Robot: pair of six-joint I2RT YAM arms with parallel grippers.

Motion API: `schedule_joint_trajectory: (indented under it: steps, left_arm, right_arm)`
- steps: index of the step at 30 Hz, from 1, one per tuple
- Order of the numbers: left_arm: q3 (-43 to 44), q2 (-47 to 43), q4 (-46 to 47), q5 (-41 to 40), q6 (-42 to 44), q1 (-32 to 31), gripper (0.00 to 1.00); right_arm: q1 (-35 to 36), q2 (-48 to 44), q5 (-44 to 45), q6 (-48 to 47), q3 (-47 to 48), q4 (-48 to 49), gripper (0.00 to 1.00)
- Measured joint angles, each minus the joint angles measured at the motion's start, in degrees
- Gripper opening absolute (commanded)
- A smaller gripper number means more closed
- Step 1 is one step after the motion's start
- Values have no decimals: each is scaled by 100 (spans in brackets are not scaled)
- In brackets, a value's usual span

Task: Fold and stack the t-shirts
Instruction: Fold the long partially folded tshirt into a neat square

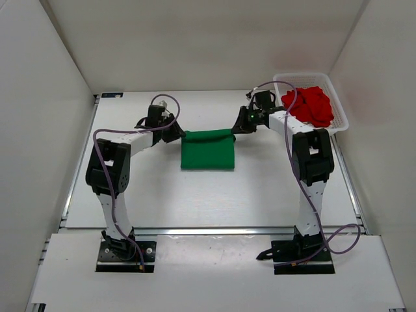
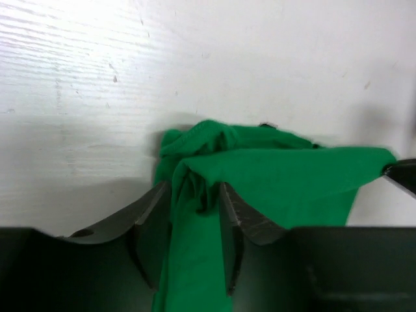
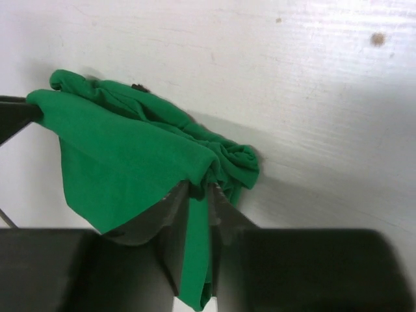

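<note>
Left hand [image 2: 195,190] and right hand [image 3: 198,190] are each narrowly pinching far corners of green t-shirt [image 1: 208,152] (likely laying fold flat on worktop [image 1: 266,192]).

2 shirts in sight.
Green t-shirt [image 1: 207,155] folded flat mid-table (far edge bunched up); red t-shirt [image 1: 311,105] crumpled in the basket [image 1: 343,119].

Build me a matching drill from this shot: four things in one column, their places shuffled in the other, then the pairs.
1. green t-shirt
2. red t-shirt
3. left tool
4. right tool

A. in the white basket
B. at the green shirt's far right corner
C. folded on the table
D. at the green shirt's far left corner

Pairs: 1-C, 2-A, 3-D, 4-B
</note>
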Motion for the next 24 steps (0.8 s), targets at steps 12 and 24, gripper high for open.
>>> schedule_joint_trajectory:
  steps: [12, 24]
  left_arm:
    - [-861, -1246, 1123, -83, -291, -116, 35]
    - [-962, -313, 1432, 162, -374, -752, 32]
  right_arm:
    - [258, -1032, 546, -66, -896, 459, 2]
    - [737, -170, 11, -81, -459, 678, 0]
